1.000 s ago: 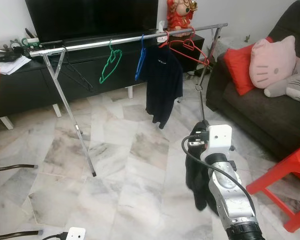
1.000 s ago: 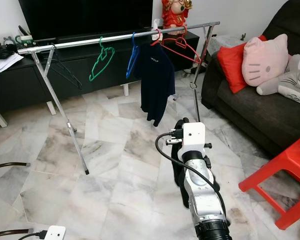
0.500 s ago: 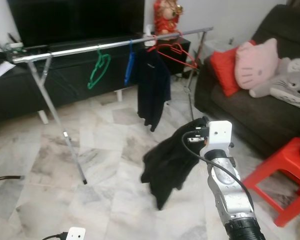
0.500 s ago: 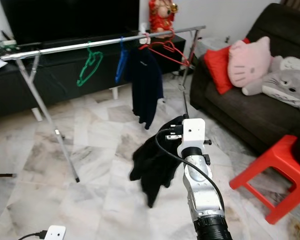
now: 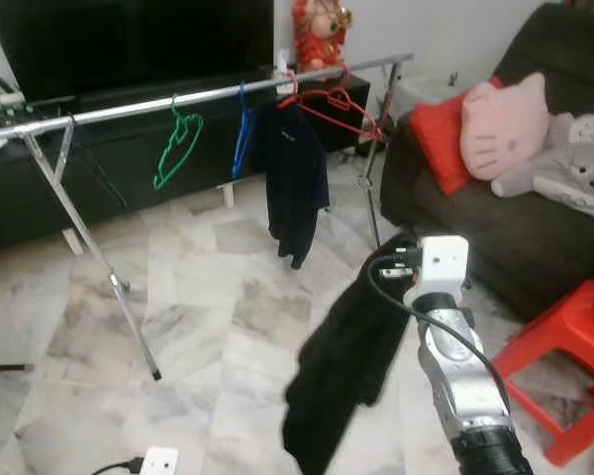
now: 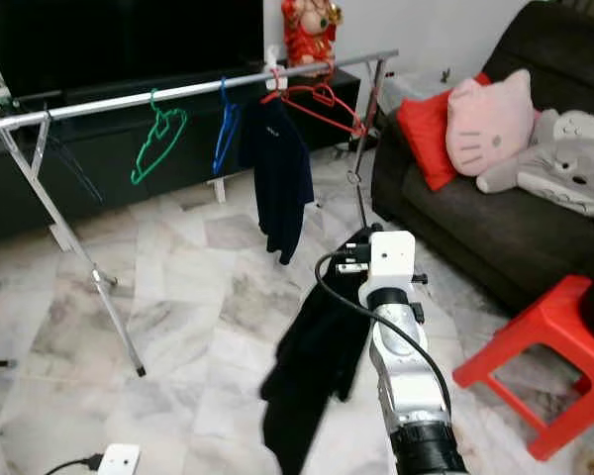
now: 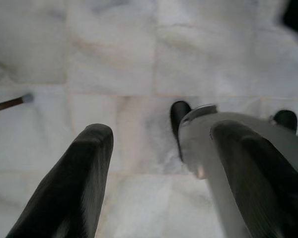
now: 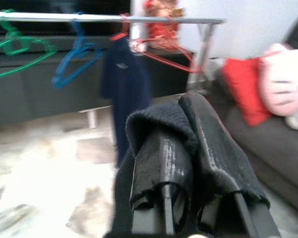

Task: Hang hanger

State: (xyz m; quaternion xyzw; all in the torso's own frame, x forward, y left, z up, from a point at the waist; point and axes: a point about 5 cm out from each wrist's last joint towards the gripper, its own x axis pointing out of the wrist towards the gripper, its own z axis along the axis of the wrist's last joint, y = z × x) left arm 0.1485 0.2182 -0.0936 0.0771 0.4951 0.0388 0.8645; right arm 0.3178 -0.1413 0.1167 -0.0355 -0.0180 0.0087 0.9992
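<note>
Right gripper (image 8: pixel 188 148) clamped on black garment (image 5: pixel 342 366), hanger hidden inside, short of clothes rack (image 5: pixel 198 94); open marble floor (image 5: pixel 208 297) between. Left gripper (image 7: pixel 159 163) fingers apart, pointing down at floor. Rack's left end cut off.

Floor (image 5: pixel 208 297) is pale veined marble tile, evenly lit. Black TV (image 5: pixel 129 40) on a low dark TV console (image 5: pixel 119 168) at 11 o'clock, against a white wall (image 5: pixel 445 30). Dark sofa (image 5: pixel 505 228) at 2 o'clock carrying a red cushion (image 5: pixel 438 148) and a pink cat plush pillow (image 5: pixel 505 124). Red plastic stool (image 5: pixel 564 361) at 4 o'clock. Red figurine (image 5: pixel 315 30) at 12 o'clock.
</note>
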